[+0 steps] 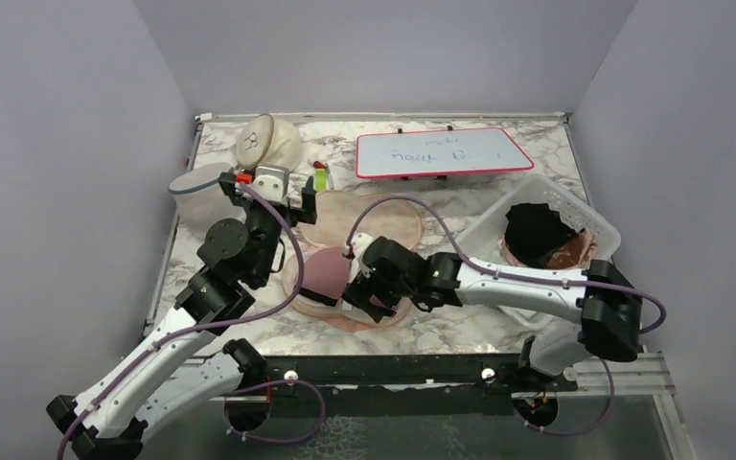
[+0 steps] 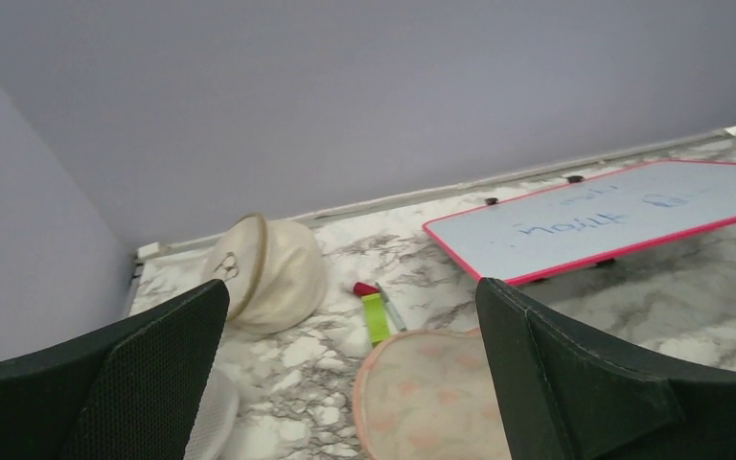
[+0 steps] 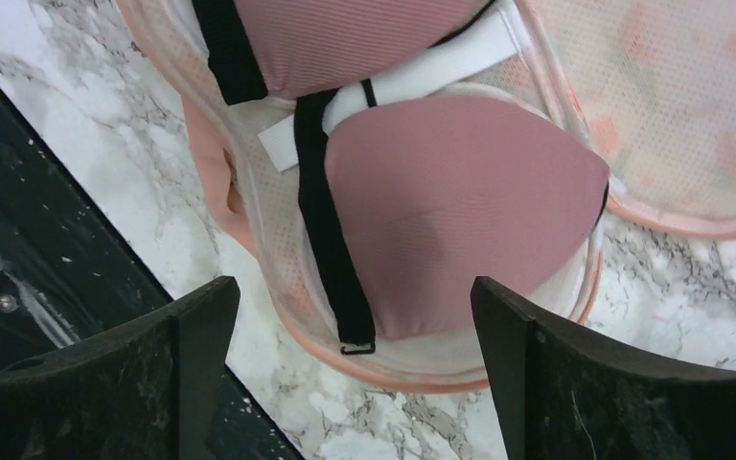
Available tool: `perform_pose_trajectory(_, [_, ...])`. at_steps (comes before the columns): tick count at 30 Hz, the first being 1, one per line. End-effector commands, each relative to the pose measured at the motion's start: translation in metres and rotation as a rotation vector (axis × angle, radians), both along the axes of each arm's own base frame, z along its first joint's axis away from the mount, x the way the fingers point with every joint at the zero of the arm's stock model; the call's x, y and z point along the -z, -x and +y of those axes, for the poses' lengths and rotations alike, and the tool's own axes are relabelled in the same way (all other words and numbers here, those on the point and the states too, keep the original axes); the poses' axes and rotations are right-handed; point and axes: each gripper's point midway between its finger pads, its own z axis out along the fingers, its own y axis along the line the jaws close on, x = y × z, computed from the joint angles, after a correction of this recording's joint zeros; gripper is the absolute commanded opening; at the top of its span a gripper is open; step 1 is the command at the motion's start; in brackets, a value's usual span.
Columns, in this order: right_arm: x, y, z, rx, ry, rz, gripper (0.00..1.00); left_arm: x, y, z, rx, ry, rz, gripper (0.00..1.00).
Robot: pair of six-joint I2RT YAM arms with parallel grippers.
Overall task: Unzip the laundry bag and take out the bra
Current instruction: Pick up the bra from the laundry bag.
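The laundry bag [image 1: 383, 222] lies open in the middle of the table, its peach flowered flap spread toward the back; the flap also shows in the left wrist view [image 2: 431, 393]. The bra [image 1: 324, 273] lies in the bag's near half, pink cups up, with black straps [image 3: 321, 220] across it; it also shows in the right wrist view [image 3: 460, 201]. My right gripper [image 1: 359, 299] hovers open just over the bra's near cup and the bag's rim [image 3: 412, 369], holding nothing. My left gripper [image 1: 280, 203] is open and empty, raised over the bag's far left edge.
A white mesh cylinder [image 1: 201, 187] and a cream dome bag [image 1: 268, 142] stand at the back left. A green marker [image 1: 320, 177] lies by a red-framed whiteboard [image 1: 441, 153]. A clear bin [image 1: 575, 196] at the right holds black and brownish cloth.
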Motion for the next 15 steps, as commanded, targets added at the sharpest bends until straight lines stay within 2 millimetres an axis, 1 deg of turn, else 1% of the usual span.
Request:
perform_pose_trajectory(1, [0.001, -0.009, 0.015, -0.058, 0.096, -0.147, 0.9, -0.019, 0.002, 0.051, -0.205, 0.057, -0.11, 0.99])
perform_pose_trajectory(3, [0.008, -0.006, 0.021, -0.085, 0.157, -0.172, 0.9, -0.013, -0.001, 0.061, -0.246, 0.06, -0.116, 0.99])
perform_pose_trajectory(5, [0.012, -0.011, 0.022, -0.08, 0.224, -0.221, 0.91, -0.01, -0.004, 0.065, -0.268, 0.056, -0.107, 0.99])
perform_pose_trajectory(8, [0.023, -0.022, 0.018, -0.068, 0.322, -0.27, 0.92, -0.006, -0.008, 0.065, -0.268, 0.054, -0.094, 0.99])
perform_pose_trajectory(11, [0.027, -0.032, 0.008, -0.035, 0.414, -0.318, 0.93, -0.002, -0.011, 0.067, -0.277, 0.059, -0.09, 0.99])
perform_pose_trajectory(15, [0.032, -0.039, 0.002, -0.036, 0.446, -0.369, 0.96, -0.002, -0.013, 0.065, -0.257, 0.063, -0.079, 0.99])
